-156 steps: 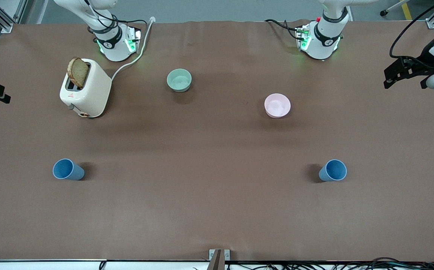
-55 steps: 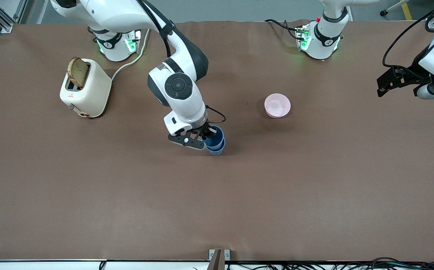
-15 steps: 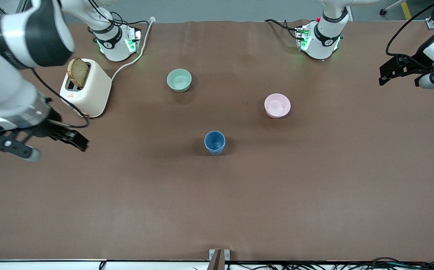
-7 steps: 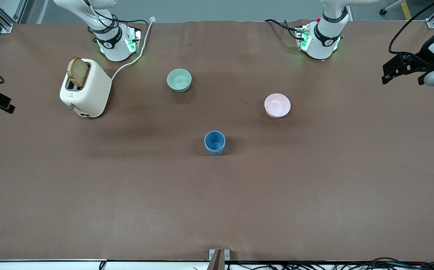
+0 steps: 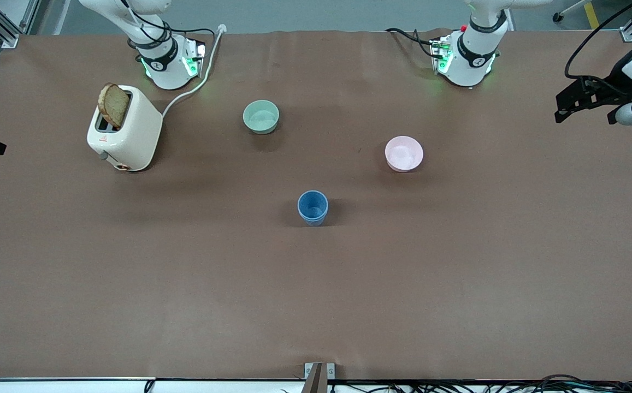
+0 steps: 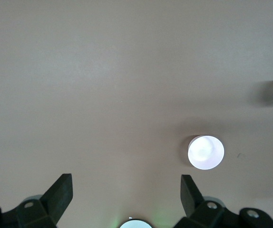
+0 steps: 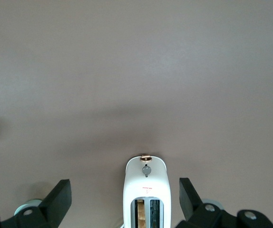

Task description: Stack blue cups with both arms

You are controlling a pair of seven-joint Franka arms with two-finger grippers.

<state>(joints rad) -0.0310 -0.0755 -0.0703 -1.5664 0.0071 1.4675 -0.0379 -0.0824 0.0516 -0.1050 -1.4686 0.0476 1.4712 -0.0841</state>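
The blue cups stand nested mid-table, nearer the front edge than the pink bowl. Both arms are raised and waiting: left gripper over its table end, right gripper above the toaster, fingers apart on both.

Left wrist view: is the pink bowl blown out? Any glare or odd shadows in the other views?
Left wrist view: the pink bowl reads as flat white, its colour and inside detail lost. Front view: the same bowl keeps its pink; the stacked blue cups cast a soft shadow toward the right arm's end. Right wrist view: the toaster is evenly lit, no glare.
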